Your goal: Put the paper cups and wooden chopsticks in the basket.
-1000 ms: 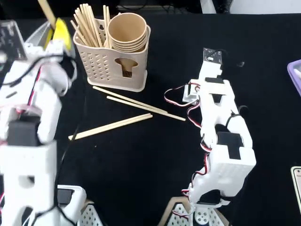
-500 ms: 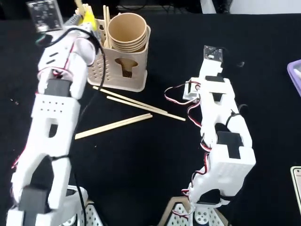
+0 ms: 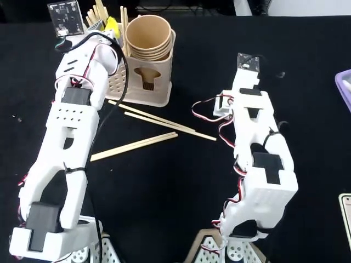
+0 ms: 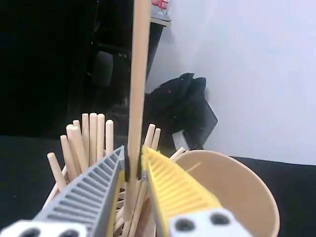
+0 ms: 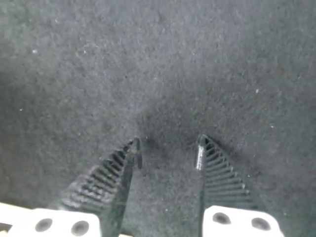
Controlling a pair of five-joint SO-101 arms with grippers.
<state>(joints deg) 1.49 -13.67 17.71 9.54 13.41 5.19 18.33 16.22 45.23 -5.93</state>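
- The left gripper (image 4: 133, 159) is clamped on one wooden chopstick (image 4: 138, 74); its grey and yellow jaws press the stick from either side with nothing else between them.
- The held chopstick stands nearly upright. Its lower end reaches down among the chopsticks in the basket (image 4: 94, 131), and its upper end runs out of the left wrist view.
- In the high view the left gripper (image 3: 107, 25) sits over the chopstick compartment of the basket (image 3: 140, 82), at the far side of the table (image 3: 164, 192).
- The right gripper (image 5: 168, 149) is partly open with nothing between its jaws, and only the black table surface lies beneath it. In the high view the right gripper (image 3: 248, 62) is well apart from the basket.
- One basket, with two compartments.
- One stack of paper cups (image 3: 149, 36) stands nested in the compartment beside the chopsticks. Several rims show, but the exact number cannot be told.
- The standing sticks in the basket form a bundle of roughly eight or more; they overlap too much for a firm count.
- Four loose chopsticks lie on the table in front of the basket: a pair of sticks (image 3: 160, 123) a little apart, and a second pair (image 3: 134, 146) lying side by side, nearer the left arm.
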